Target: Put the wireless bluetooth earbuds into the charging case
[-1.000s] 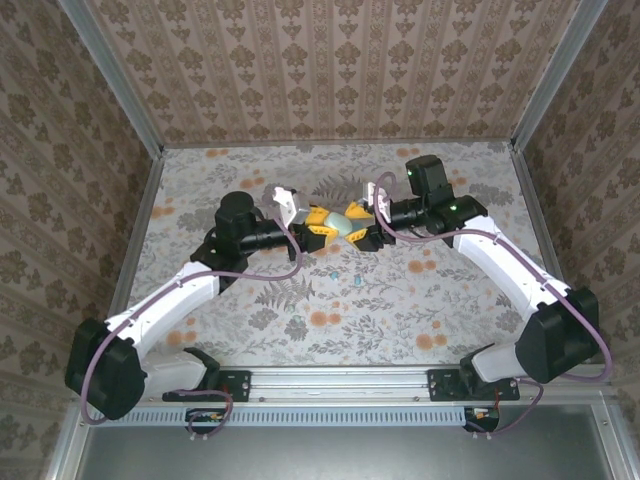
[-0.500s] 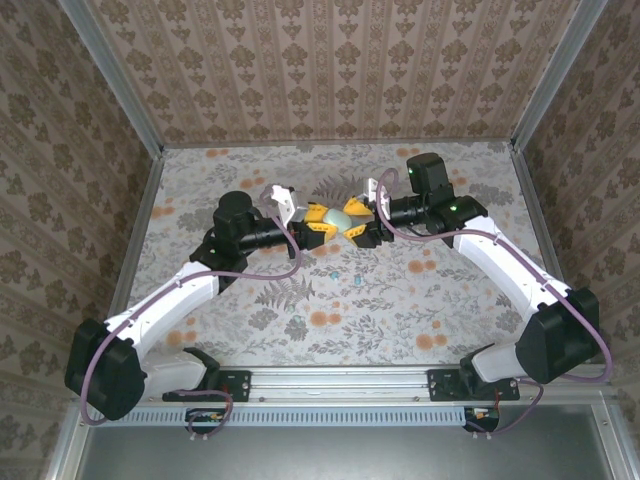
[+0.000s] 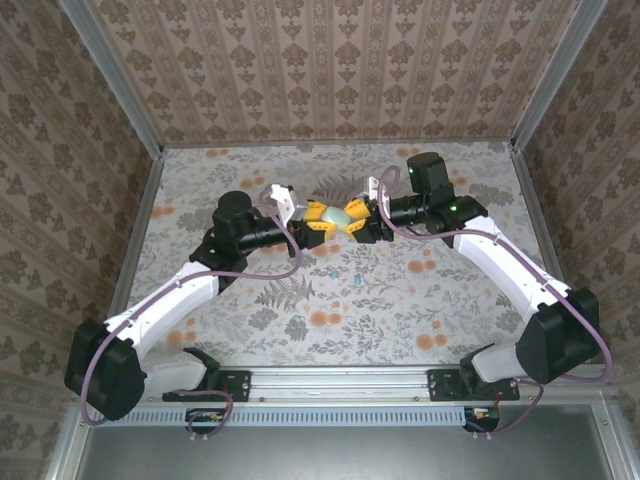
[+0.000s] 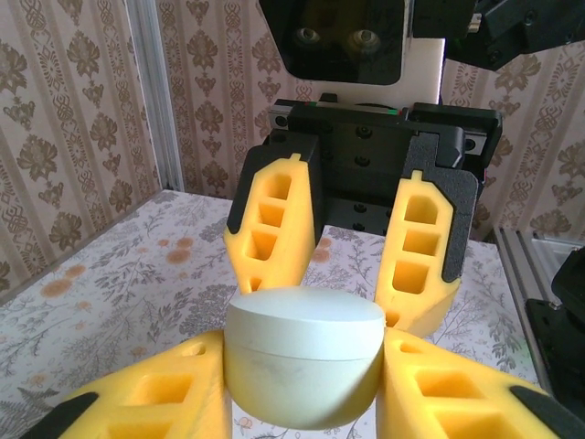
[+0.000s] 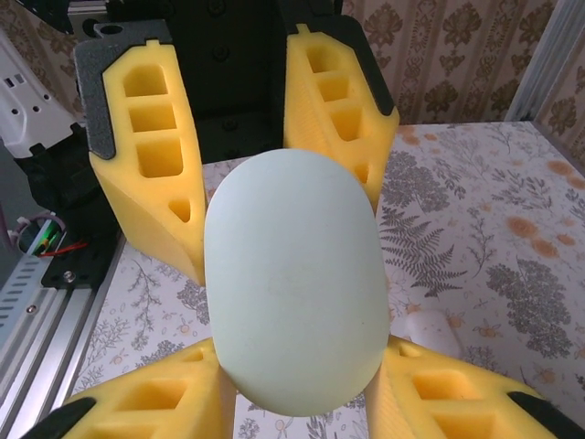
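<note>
While both arms reach in over the middle of the flower-patterned desk [image 3: 450,320], their yellow foam fingers meet around one pale mint charging case [image 5: 292,283], which is held up off the surface between them. From the left wrist camera the left claw [image 4: 306,352] has a finger pressed against each side of the case, so it is clamped on the case, whose lid seam runs level and whose lid looks closed. From the right wrist camera the right claw [image 5: 294,357] has its two fingers against the near, narrow end of the same case, one on each side, so it too is clamped on it; the broad oval face of the case is turned toward that camera. Each claw's fingers stand just behind the case in the other's wrist view, so the two pairs grip from opposite ends, very near each other. The earbuds [image 3: 357,277] lie loose on the desk nearer the arm bases than the case, as two tiny specks a little apart, below the meeting claws and well clear of them; they are too small to tell their shape. A small white rounded thing [image 5: 430,331] rests on the desk beneath the case, and what it is cannot be told.
</note>
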Robot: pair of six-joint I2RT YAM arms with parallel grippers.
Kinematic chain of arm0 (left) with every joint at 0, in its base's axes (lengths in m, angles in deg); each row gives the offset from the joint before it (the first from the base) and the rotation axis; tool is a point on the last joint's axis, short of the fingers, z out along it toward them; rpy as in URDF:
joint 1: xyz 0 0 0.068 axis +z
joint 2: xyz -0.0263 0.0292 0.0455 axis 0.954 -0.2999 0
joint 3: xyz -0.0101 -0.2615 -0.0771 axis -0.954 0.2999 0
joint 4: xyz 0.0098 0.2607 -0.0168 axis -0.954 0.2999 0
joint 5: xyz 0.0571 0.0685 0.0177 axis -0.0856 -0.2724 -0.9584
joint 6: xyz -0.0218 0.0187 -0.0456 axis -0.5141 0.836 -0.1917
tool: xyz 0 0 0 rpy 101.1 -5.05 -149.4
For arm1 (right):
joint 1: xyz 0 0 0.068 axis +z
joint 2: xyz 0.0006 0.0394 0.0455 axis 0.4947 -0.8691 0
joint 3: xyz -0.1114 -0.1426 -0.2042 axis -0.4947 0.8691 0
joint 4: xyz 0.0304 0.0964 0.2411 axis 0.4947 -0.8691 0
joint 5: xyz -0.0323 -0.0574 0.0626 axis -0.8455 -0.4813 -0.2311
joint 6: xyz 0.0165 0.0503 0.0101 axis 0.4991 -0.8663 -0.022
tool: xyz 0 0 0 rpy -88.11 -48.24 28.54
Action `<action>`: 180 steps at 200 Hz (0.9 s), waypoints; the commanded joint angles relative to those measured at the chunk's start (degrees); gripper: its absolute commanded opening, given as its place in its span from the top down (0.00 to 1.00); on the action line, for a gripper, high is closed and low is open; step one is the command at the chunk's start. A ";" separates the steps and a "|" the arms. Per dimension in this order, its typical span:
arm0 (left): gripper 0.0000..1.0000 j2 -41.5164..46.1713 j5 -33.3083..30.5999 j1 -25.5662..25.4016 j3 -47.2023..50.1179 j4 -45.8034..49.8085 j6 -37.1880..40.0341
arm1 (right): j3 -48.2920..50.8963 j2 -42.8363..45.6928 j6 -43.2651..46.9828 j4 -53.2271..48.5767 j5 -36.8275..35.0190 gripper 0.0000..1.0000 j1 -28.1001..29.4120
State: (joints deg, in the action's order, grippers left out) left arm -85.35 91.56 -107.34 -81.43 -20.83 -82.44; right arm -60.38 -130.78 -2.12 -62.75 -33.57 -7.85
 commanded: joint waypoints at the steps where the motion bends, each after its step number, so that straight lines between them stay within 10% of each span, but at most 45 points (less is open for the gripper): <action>1: 0.59 1.21 2.54 -0.37 0.13 2.63 1.14 | -1.52 0.84 0.50 0.11 2.47 0.62 -0.18; 180: 0.49 -2.33 4.66 -1.07 -3.40 3.09 0.99 | -1.97 0.75 1.99 -1.25 2.08 0.62 -0.09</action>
State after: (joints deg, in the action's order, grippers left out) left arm -87.05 94.09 -107.73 -82.80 -17.66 -82.22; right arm -60.56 -130.78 -1.59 -63.71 -32.72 -7.85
